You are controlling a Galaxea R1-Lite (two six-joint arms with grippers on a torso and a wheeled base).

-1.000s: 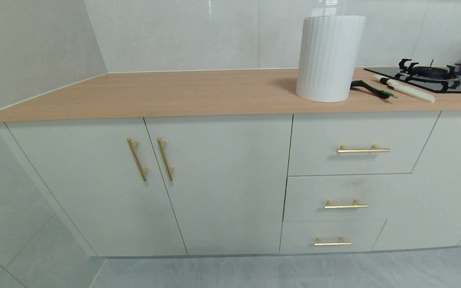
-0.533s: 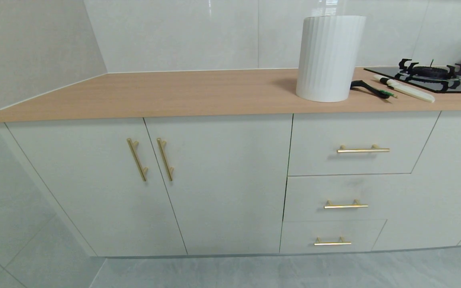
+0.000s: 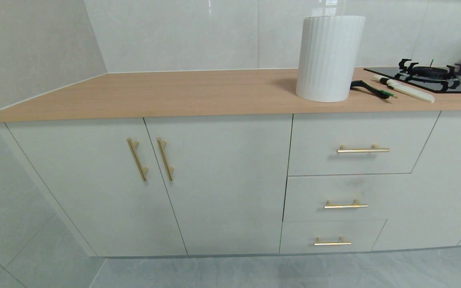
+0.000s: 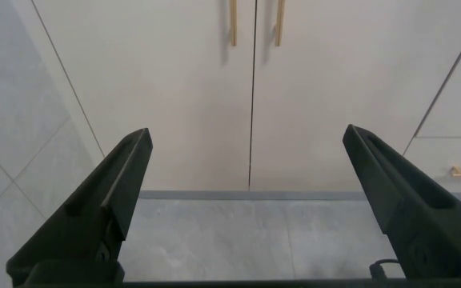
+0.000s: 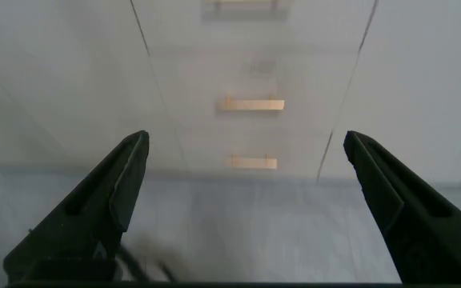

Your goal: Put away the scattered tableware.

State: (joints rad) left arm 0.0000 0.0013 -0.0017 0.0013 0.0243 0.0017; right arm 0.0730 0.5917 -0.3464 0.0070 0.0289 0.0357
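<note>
Countertop [image 3: 174, 94] untidied: black utensil [image 3: 370, 89] and white knife [image 3: 408, 91] lie beside the canister [image 3: 328, 60]; my left gripper [image 4: 242, 136] and right gripper [image 5: 245, 138] gape empty.

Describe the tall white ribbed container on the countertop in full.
The white container is a tall round vessel with fine vertical ribs, matte, widening slightly toward its rim. It stands upright on the wooden countertop, above the drawers. Its inside is hidden. A black-handled utensil lies by its base on the right; whether they touch is unclear.
</note>
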